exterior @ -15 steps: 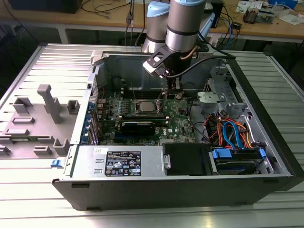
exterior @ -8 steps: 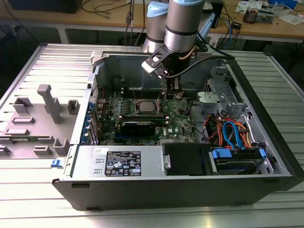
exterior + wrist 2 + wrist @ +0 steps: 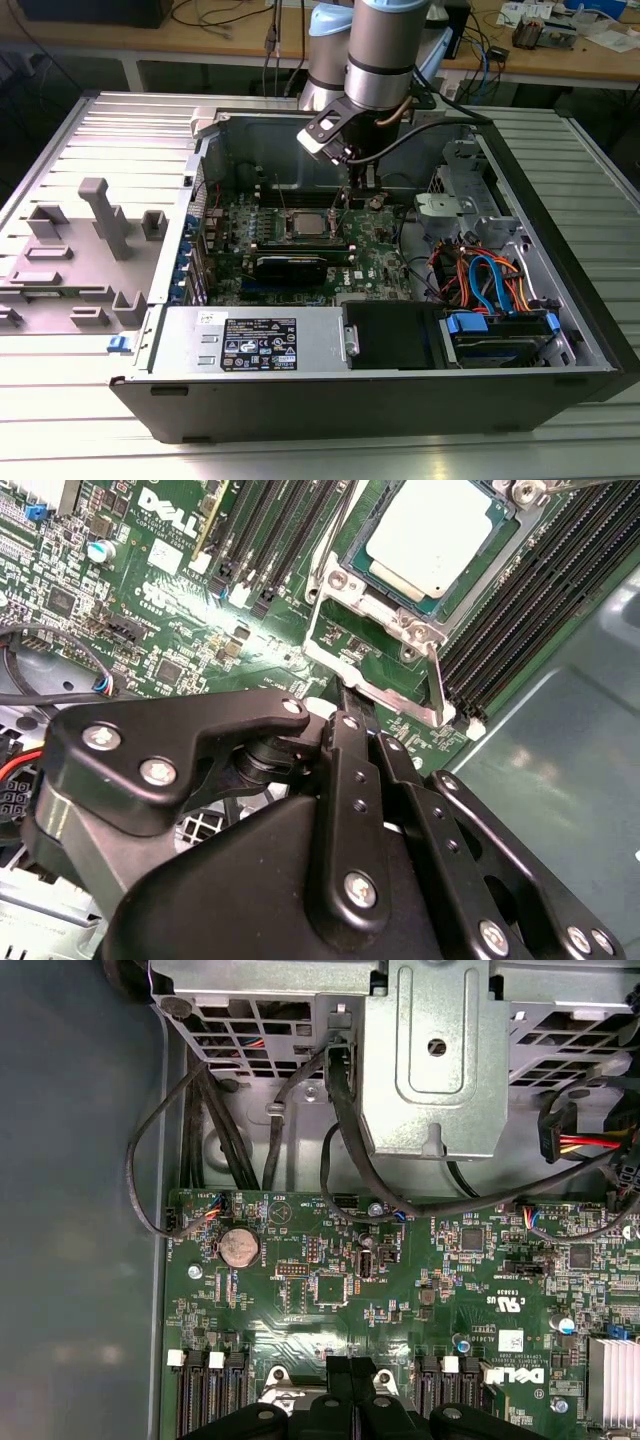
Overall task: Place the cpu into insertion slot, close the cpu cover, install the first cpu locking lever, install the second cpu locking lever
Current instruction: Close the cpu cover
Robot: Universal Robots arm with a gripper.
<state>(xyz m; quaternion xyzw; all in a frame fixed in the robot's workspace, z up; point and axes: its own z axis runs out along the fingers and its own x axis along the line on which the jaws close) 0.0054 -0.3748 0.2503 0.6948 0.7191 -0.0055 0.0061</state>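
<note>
Cover-closing seems the step in hand: the cpu (image 3: 435, 535) lies flat in the insertion slot (image 3: 352, 552) on the motherboard (image 3: 130, 590) inside the open computer case (image 3: 330, 400), while the cpu cover (image 3: 372, 685) stands raised beside it, its window off the chip. The claw (image 3: 345, 700) sits at the cover's free edge, and in the first wrist view its fingers (image 3: 338, 1385) lie narrow, pressed together; whether they pinch the frame I cannot tell. Folding the frame flat would call for a gentle sweep toward the slot, clear of the memory slots (image 3: 540, 600) alongside.
</note>
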